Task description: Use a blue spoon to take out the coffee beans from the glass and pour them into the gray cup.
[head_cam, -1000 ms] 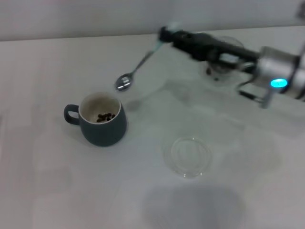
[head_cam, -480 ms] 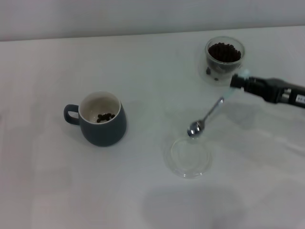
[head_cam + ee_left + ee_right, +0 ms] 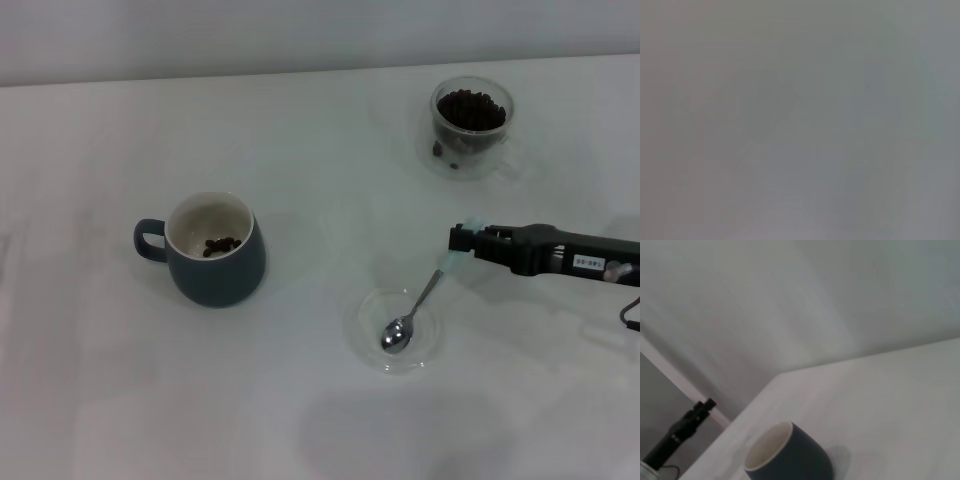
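My right gripper [image 3: 463,243] reaches in from the right and is shut on the pale handle of the blue spoon [image 3: 426,295]. The spoon slants down, and its silver bowl lies inside the flat clear saucer [image 3: 368,345] with no beans in it. The glass [image 3: 472,120] stands at the back right, filled with coffee beans [image 3: 470,108], behind the gripper. The gray cup [image 3: 213,252] stands at the left with a few beans [image 3: 222,245] on its white bottom. It also shows in the right wrist view as the gray cup [image 3: 800,457]. My left gripper shows at the left edge of the right wrist view.
The white table [image 3: 300,130] ends at a pale wall along the back. My dark left gripper [image 3: 682,432] stands off the table's far side in the right wrist view. The left wrist view is a blank grey blur.
The right gripper has carried the spoon from beside the gray cup rightward and toward me, then down. The spoon's bowl now lies in the saucer.
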You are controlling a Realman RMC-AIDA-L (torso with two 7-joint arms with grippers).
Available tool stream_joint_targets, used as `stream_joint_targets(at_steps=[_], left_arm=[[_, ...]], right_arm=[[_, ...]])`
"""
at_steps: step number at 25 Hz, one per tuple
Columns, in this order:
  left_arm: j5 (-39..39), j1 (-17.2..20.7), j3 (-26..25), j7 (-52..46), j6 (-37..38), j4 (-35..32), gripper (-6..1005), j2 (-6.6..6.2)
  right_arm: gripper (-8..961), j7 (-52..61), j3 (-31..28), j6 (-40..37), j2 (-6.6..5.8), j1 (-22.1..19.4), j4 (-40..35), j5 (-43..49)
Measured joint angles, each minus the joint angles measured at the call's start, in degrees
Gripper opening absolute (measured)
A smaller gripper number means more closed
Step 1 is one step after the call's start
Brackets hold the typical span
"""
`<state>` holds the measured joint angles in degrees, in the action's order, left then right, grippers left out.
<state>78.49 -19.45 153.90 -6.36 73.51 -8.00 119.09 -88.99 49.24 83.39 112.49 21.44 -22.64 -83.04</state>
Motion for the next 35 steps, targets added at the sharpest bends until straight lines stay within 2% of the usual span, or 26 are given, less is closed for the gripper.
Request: stream_joint_targets(at_steps=[7,21,30,32,33,34,35], left_arm=[[0.0,0.1,0.0,0.0,-0.1,0.0,773,0.00],[0.0,0.4,0.0,0.0,-0.1,0.1,772,0.00],[0.0,0.5,0.0,-0.1,-0.1,0.1,771,0.00],[0.0,0.5,0.0,-0.1,-0.1,0.1,771,0.00],[0.0,0.5,0.0,-0.1,-0.1,0.1,771,0.00],[0.0,0.5,0.0,-0.1,-0.1,0.1,771,0.00],[0.0,0.5,0.0,-0.1,-0.1,0.1,771,0.00]], right_arm=[[284,0.7,0.5,-1.0,0.43,1.8,1.9,1.8],[293,-0.2,0.4,-4.9,1.28,2.0,1.4,1.9],[601,-2.2,-0.8,-7.0,1.14,1.8,0.2,1.3],[663,-3.8,-2.9,-7.0,1.18,1.5,-0.3,1.2],[662,-5.2,-4.8,-6.8,1.23,1.3,-0.5,1.2],[661,-8.8,-9.8,-6.2,1.55,0.9,-0.5,1.1],[674,-8.8,-9.8,-6.2,1.55,0.9,-0.5,1.1]])
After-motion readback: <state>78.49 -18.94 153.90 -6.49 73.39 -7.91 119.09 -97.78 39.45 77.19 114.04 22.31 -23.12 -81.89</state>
